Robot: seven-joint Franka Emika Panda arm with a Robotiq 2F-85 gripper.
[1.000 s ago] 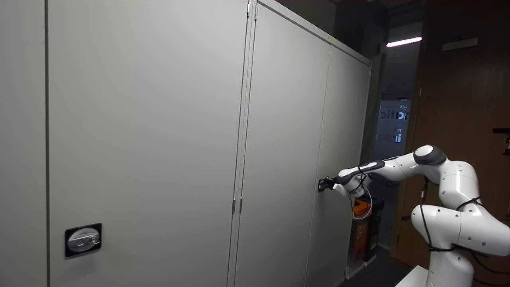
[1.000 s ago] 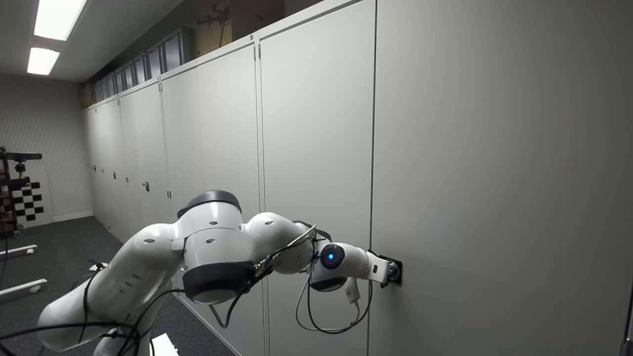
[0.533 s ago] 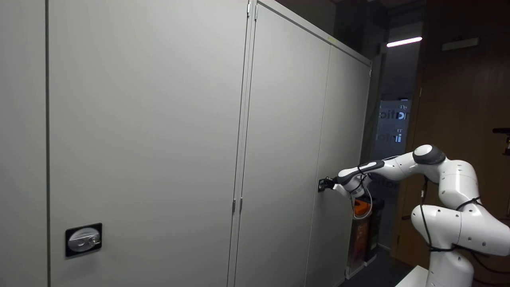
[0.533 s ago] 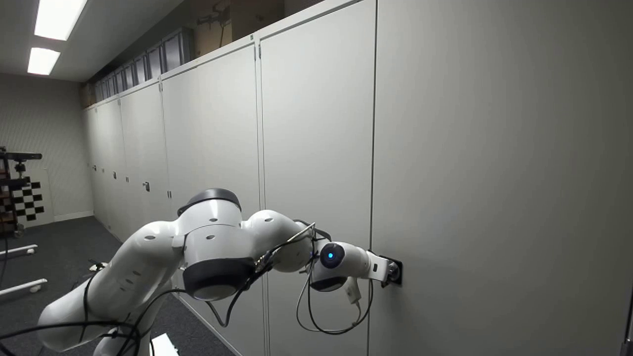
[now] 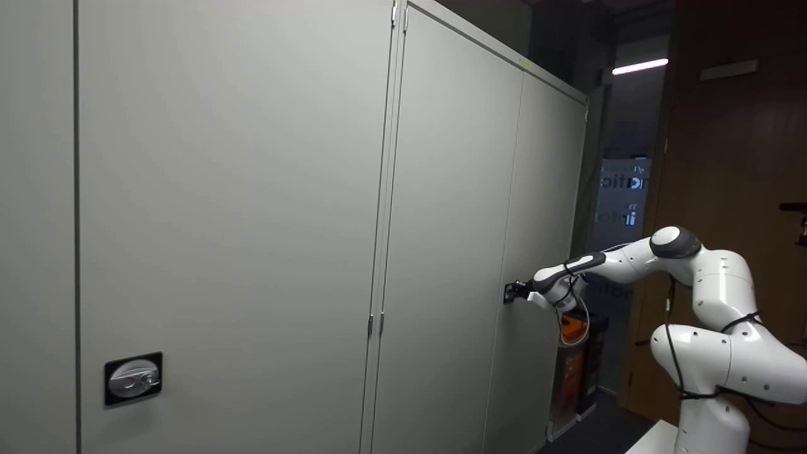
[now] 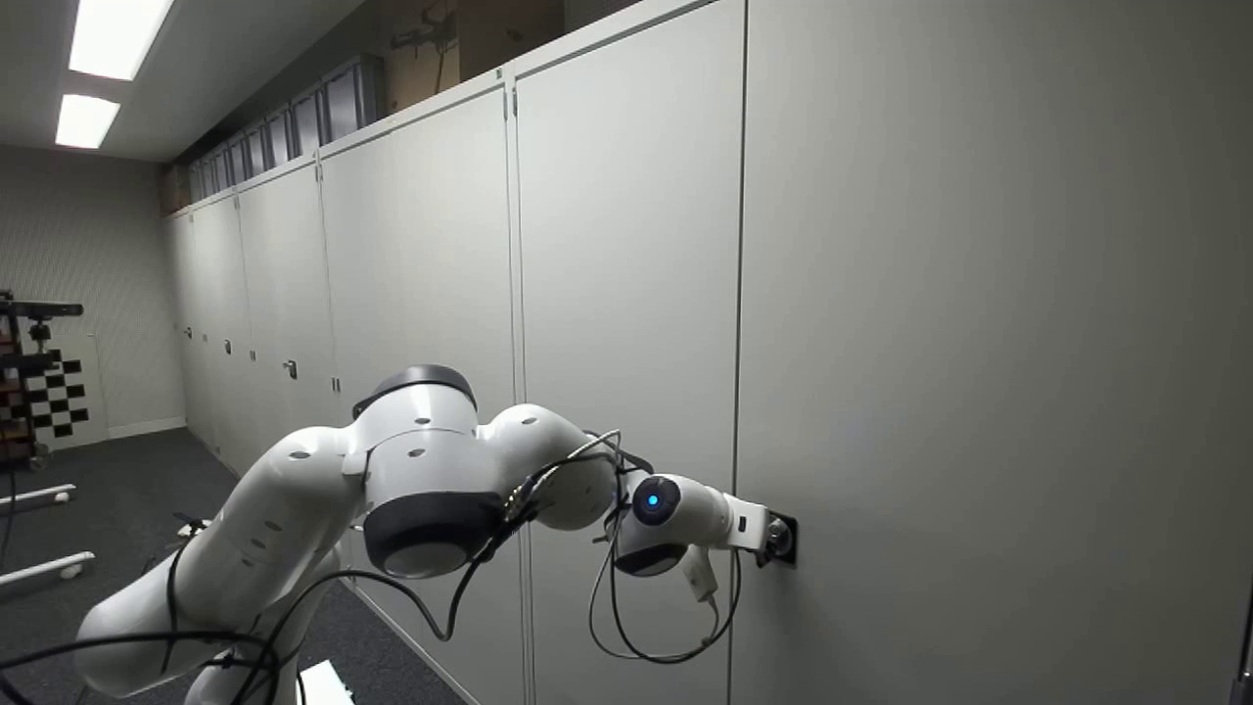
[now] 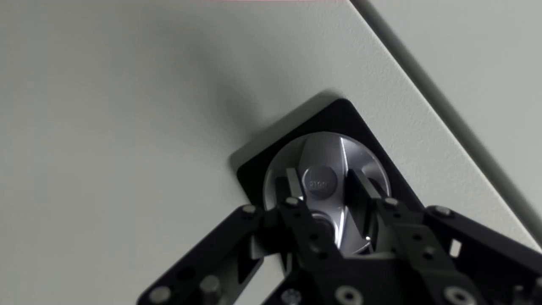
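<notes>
- Up a touch goes my elbow (image 6: 421, 406).
- Knob (image 7: 320, 183): pinched in my pincer (image 7: 326, 182); I'd stay centred and roll about its axis, no sideways tug.
- Plate (image 7: 336, 116): behind the knob, on the door (image 7: 139, 152), just beside its edge.

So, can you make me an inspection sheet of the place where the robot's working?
Surface: pale cabinet door, upright, looks shut.
Job's things: round silver handle on a black plate.
Clutter: grey boxes in a row on top of the cabinets.
Gripper: shut on the handle from both sides.
Cables: looped cables hanging below the arm.
Surroundings: checkered board, ceiling lights, another handle farther along the cabinets.
</notes>
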